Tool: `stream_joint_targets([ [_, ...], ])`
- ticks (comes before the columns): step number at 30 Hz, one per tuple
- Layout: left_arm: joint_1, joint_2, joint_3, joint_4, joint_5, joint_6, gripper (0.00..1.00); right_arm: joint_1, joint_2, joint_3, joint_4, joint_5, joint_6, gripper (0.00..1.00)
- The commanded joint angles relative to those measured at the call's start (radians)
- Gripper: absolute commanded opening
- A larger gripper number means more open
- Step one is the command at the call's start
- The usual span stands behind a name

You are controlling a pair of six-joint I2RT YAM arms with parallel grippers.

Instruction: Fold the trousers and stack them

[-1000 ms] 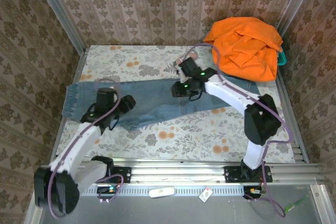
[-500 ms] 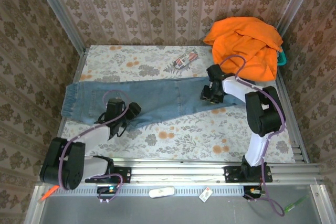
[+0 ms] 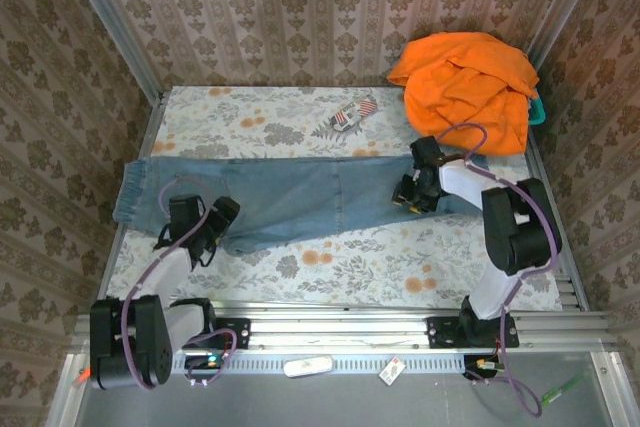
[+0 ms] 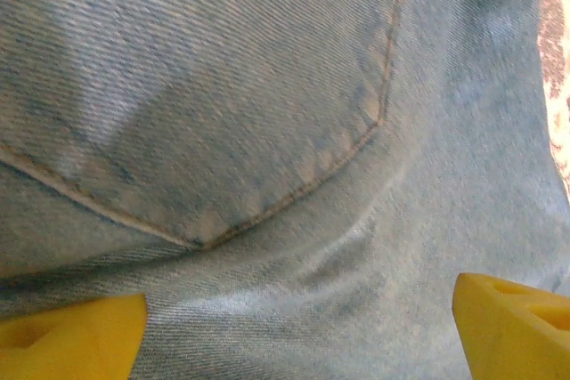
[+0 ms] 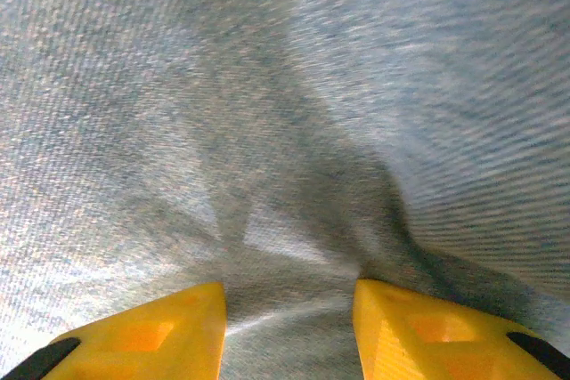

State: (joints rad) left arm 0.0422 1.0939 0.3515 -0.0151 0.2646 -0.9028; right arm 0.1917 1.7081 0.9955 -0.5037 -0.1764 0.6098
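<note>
Blue trousers (image 3: 300, 197) flat across table (image 3: 330, 262), waistband at 9 o'clock, legs toward 3. Over pocket (image 4: 223, 113), left hand (image 3: 195, 219) spread wide, holding nothing. At 3 o'clock, right hand (image 3: 413, 192) part open over leg denim. Risk: one-sided pull drags whole garment, skews fold; thin pinch may slip.

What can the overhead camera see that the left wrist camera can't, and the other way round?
Overhead: the full length of the trousers laid flat across the table, an orange garment in the far right corner, and the right claw on the cloth towards its right end. Left wrist: a close look at a pocket seam, with the left claw spreading its yellow tips wide over the denim. Shared: the trousers and the left claw.
</note>
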Motion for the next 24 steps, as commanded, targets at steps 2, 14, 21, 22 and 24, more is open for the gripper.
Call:
stream_joint_targets([
  [2, 0.126, 0.123, 0.057, -0.022, 0.029, 0.071, 0.89, -0.024, -0.137, -0.084, -0.098, -0.065, 0.016, 0.44],
  [14, 0.045, 0.141, 0.304, -0.127, -0.058, 0.113, 0.86, -0.231, -0.442, -0.053, -0.230, 0.196, -0.008, 0.52],
  [21, -0.216, 0.114, 0.318, -0.129, -0.088, 0.136, 0.85, -0.446, -0.264, -0.068, -0.186, 0.182, -0.004, 0.52],
  [22, -0.239, 0.105, 0.288, -0.101, -0.079, 0.130, 0.85, -0.483, -0.245, -0.078, -0.168, 0.131, -0.002, 0.52],
  [24, -0.266, 0.103, 0.254, -0.076, -0.057, 0.115, 0.85, -0.500, -0.206, -0.090, -0.149, 0.052, -0.008, 0.52],
])
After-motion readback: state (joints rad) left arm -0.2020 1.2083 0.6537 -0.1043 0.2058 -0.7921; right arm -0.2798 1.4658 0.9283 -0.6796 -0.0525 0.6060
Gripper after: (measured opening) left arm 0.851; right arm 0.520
